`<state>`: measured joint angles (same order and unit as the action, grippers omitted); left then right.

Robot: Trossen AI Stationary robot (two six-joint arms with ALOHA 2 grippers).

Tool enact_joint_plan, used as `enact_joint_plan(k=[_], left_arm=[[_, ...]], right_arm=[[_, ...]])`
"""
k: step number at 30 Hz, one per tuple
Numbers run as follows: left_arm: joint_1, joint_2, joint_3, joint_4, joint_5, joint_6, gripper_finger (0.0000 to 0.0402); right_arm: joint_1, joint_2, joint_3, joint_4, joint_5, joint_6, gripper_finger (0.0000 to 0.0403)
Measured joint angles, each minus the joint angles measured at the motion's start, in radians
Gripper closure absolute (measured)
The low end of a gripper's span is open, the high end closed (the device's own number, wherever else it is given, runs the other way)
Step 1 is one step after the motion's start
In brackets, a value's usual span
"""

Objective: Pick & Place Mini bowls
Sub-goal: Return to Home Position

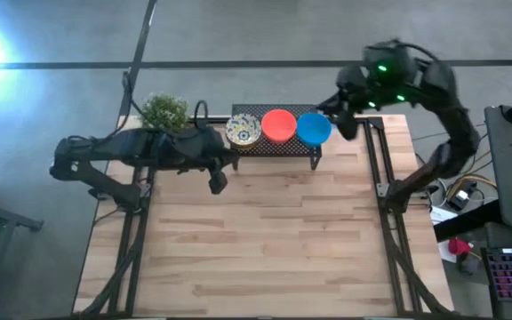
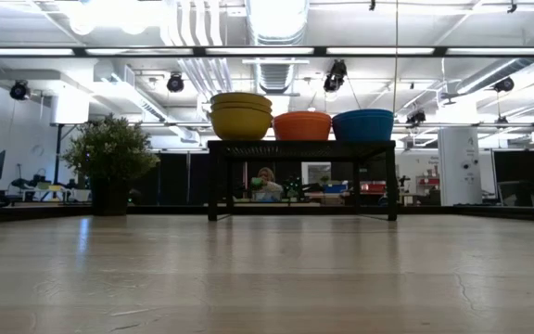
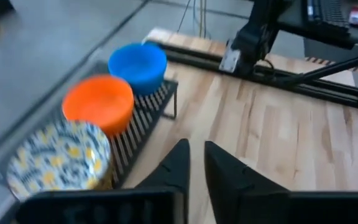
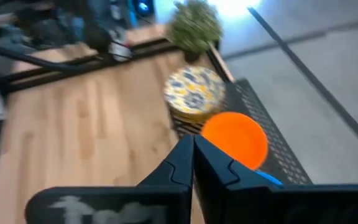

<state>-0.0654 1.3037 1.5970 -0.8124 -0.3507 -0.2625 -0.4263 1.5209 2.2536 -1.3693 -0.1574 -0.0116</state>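
Observation:
Three stacks of mini bowls stand in a row on the black mesh rack [image 1: 274, 148] at the table's far edge: cream patterned [image 1: 243, 131], orange-red [image 1: 278, 124] and blue [image 1: 313, 128]. The low view shows them side by side on the rack top [image 2: 302, 125]. My left gripper [image 1: 219, 183] hovers just in front of the rack's left end, its fingers [image 3: 194, 168] a narrow gap apart with nothing between them. My right gripper [image 1: 345, 123] hangs beside the blue stack at the rack's right end, shut [image 4: 193, 148] and empty.
A small green potted plant [image 1: 164, 111] stands at the far left corner, beside the rack. Black frame rails [image 1: 376, 178] run along both table sides. Bare wood [image 1: 265, 240] stretches from the rack to the near edge. A person [image 2: 267, 181] sits in the room behind.

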Motion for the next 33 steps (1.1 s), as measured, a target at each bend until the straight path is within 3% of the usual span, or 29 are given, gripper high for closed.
enact_joint_plan(k=[4,14,24,33], left_arm=[[0.001,-0.019,0.044,-0.001,-0.009,0.101,0.0396],[0.005,-0.190,-0.001,0.008,-0.016,0.201,0.0401],[0.005,-0.464,-0.356,0.288,-0.001,0.236,0.0401],[0.005,-0.738,-0.609,0.493,0.048,0.227,0.0401]], right_arm=[[0.086,-0.073,0.000,-0.001,0.002,-0.003,0.0394],[0.239,-0.255,-0.153,0.036,0.002,0.001,0.0394],[0.300,-0.496,-0.551,0.313,-0.037,0.046,0.0394],[0.300,-0.743,-0.787,0.502,-0.105,0.092,0.0394]])
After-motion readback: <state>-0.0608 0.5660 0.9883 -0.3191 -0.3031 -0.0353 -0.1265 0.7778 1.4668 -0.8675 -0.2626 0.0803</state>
